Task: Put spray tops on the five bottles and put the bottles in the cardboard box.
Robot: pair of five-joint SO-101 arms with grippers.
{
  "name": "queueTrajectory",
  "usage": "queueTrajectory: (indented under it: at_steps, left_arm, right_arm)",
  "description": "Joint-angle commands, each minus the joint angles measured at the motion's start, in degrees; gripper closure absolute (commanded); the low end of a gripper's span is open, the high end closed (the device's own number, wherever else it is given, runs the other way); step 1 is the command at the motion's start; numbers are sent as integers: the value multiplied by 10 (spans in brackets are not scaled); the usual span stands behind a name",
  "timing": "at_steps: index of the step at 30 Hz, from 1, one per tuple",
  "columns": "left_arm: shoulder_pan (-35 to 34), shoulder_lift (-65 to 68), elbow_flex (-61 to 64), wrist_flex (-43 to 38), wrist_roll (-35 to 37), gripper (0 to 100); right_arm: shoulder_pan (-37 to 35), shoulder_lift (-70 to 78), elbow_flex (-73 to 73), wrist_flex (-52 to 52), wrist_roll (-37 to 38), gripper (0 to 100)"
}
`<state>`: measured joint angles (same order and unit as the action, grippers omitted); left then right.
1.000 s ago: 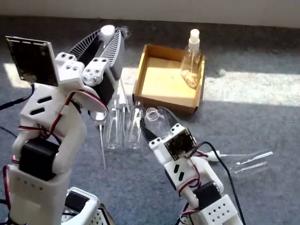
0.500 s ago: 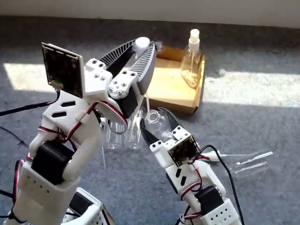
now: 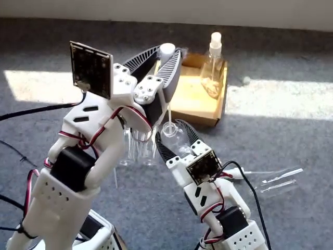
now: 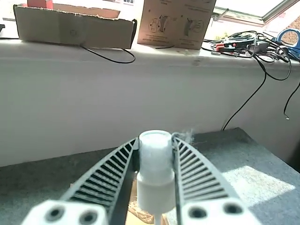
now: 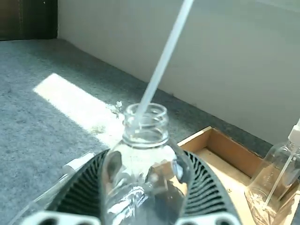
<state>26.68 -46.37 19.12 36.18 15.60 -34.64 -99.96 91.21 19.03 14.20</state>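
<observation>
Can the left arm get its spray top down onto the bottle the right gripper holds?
Probably yes. The tube of the spray top in the left gripper dips into the open neck of the bottle, which the right gripper holds upright; nothing lies between.

Grey carpet (image 3: 291, 208); white wall (image 4: 93, 93); ledge (image 4: 140, 52) carries two cardboard cartons (image 4: 70, 29), tangled cables (image 4: 248, 44).

Likely a workroom or lab: cardboard boxes (image 4: 70, 29) and loose cables (image 4: 243, 44) on the white sill (image 4: 140, 54), grey carpet (image 3: 281, 52) below it.
</observation>
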Motion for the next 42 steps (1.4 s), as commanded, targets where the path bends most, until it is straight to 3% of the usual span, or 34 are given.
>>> queueTrajectory:
  at_steps: [1,13,22,31,42]
  left_arm:
    - [-28,34,-6,-49,14,996]
    - [-38,45,-12,-52,15,996]
    - [-41,-48,8,-55,11,996]
    - [-44,-51,23,-55,11,996]
    - [-21,-50,36,-55,11,996]
  right_arm:
    - [-5,0,-5,4,-4,995]
    - [-2,3,-3,3,-4,995]
    - [-2,6,-3,3,-4,995]
    - [-2,6,-3,3,-4,995]
    - [-2,6,-3,3,-4,995]
